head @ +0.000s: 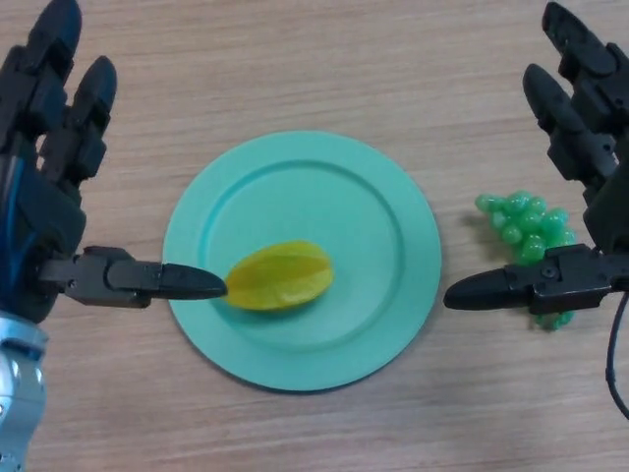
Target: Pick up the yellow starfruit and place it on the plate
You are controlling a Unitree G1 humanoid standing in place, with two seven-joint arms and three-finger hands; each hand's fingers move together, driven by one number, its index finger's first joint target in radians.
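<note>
The yellow starfruit [280, 277] lies on the teal plate [373, 197], toward its lower left part. My left hand [44, 197] is at the left edge, fingers straight and spread, its thumb [162, 280] pointing at the starfruit's left end with the tip touching or nearly touching it. My right hand [590, 147] is at the right edge, open, fingers straight, its thumb [501, 287] pointing toward the plate's right rim and a little short of it. Neither hand holds anything.
A bunch of green grapes [526, 231] lies on the wooden table [314, 59] to the right of the plate, partly under my right hand's thumb.
</note>
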